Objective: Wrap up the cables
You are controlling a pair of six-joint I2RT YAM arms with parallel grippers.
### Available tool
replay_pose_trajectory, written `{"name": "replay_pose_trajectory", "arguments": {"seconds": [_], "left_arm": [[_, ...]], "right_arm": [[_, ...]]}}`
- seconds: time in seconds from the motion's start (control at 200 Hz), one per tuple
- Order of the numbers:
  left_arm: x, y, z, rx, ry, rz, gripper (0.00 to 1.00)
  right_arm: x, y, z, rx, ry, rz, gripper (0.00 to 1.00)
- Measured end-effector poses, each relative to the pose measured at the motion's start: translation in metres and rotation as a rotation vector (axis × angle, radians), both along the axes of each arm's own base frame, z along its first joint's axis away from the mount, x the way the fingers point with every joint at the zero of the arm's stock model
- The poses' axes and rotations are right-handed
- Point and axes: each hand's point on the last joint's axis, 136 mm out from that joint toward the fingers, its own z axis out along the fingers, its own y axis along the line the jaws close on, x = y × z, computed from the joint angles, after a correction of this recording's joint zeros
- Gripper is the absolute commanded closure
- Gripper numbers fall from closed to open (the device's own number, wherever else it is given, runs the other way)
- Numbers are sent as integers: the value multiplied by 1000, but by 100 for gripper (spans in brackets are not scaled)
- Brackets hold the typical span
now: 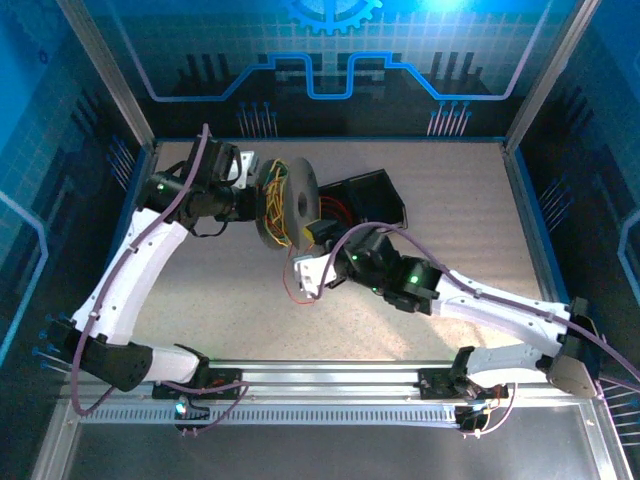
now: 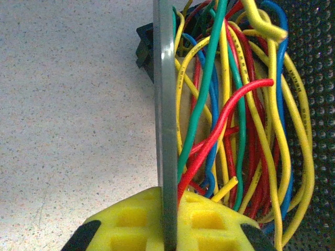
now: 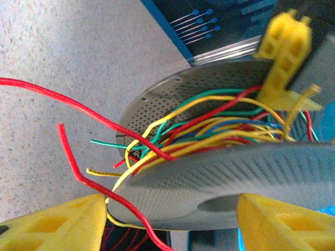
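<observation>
The cables (image 3: 209, 130), red, yellow, green and blue strands, sit bunched between the two flanges of the spool (image 1: 303, 200), which is held in the air near the middle of the table (image 1: 450, 230). Most are tucked in loosely, but a few ends poke out past the rim, and one long red wire (image 3: 89, 183) trails free. From above it droops in a loop onto the table just below the spool.

The left gripper (image 2: 170, 222) is clenched on the thin grey edge of one flange and holds the spool upright. The right gripper (image 3: 168, 222) sits just beside the spool's lower rim with its jaws spread. It grasps nothing I can make out, though the loose red wire runs close past one finger. A black box (image 1: 370, 195) lies just to the right of the spool.

The wrapping looks partway done, and the step in hand seems to be gathering that stray red wire. The next move calls for pinching it along its free length and leading it round the core between the flanges, without dragging the seated strands out.
</observation>
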Motion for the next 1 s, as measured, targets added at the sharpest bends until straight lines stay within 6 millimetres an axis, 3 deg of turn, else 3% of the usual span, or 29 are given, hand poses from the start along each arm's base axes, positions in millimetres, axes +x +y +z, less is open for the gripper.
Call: {"name": "replay_pose_trajectory", "arguments": {"seconds": [0.105, 0.335, 0.455, 0.625, 0.801, 1.001], "left_arm": [[1, -1, -2, 1, 4, -1, 100], [1, -1, -1, 1, 5, -2, 100], [0, -3, -1, -9, 8, -9, 100], [-2, -6, 6, -41, 7, -18, 100], [10, 4, 40, -156, -68, 44, 100], [-4, 4, 71, -295, -101, 28, 100]], "right_arm": [[5, 4, -15, -72, -32, -2, 35], [12, 4, -18, -110, -61, -21, 63], [16, 3, -14, -104, -54, -36, 100], [36, -17, -17, -56, 67, -142, 100], [72, -70, -23, 132, 256, -410, 100], [128, -176, -33, 467, 485, -857, 100]]}}
